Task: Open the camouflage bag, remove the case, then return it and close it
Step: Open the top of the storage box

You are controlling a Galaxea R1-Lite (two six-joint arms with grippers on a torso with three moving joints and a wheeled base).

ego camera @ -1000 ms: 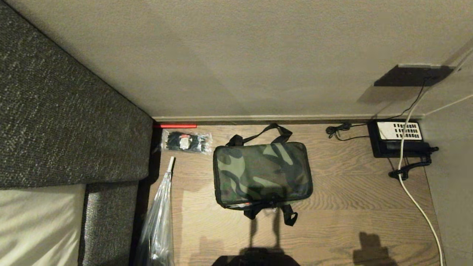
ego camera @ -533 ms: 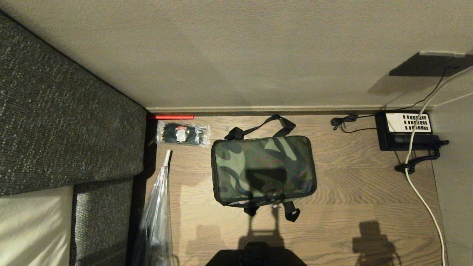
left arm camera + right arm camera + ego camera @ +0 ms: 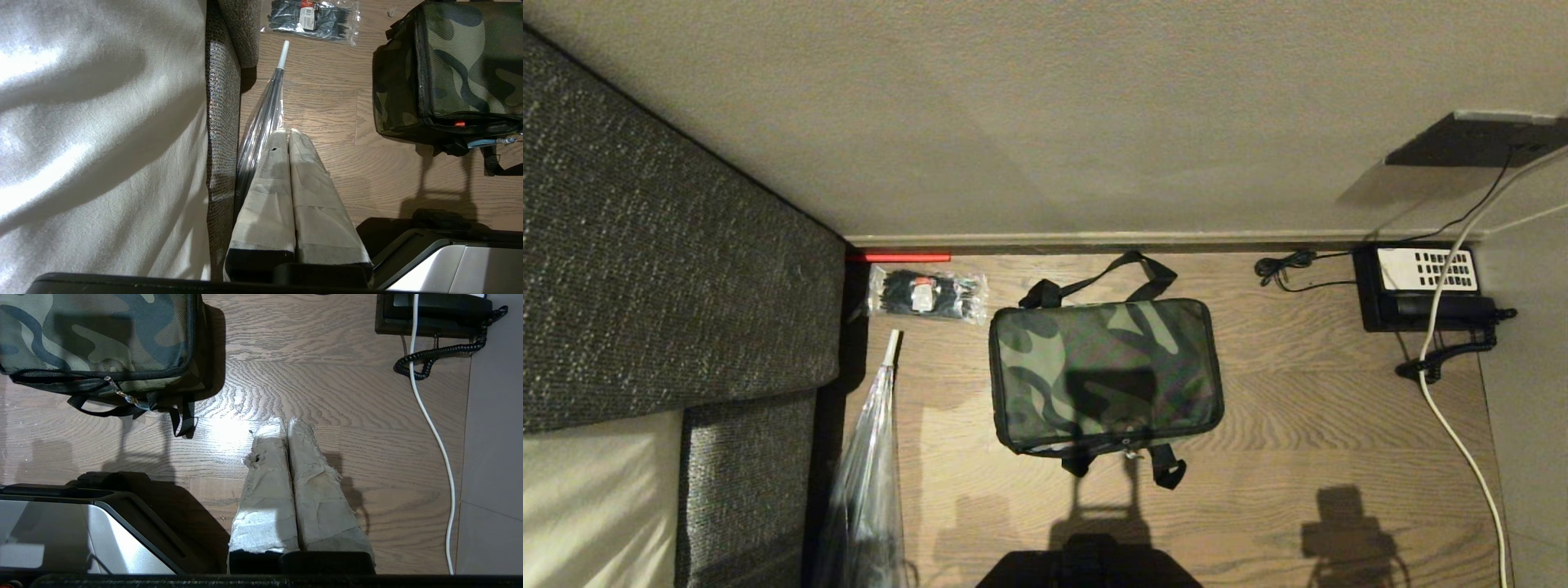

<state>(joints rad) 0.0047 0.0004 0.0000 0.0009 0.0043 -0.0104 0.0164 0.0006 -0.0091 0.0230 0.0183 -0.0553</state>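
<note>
The whole head view is settling after shifting, so the camera moved, not the camouflage bag [image 3: 1104,377], lying partly unzipped on the floor. The left gripper [image 3: 288,132] is hanging closed and empty; the right gripper [image 3: 284,422] likewise. Wrist views alone show the zip pull [image 3: 121,393], probably reachable.

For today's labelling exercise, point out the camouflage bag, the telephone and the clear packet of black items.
camouflage bag [image 3: 1104,371]: head view, middle of its top panel.
telephone [image 3: 1426,269]: head view, on its white keypad.
clear packet [image 3: 927,294]: head view, middle of the packet, by its label.
</note>
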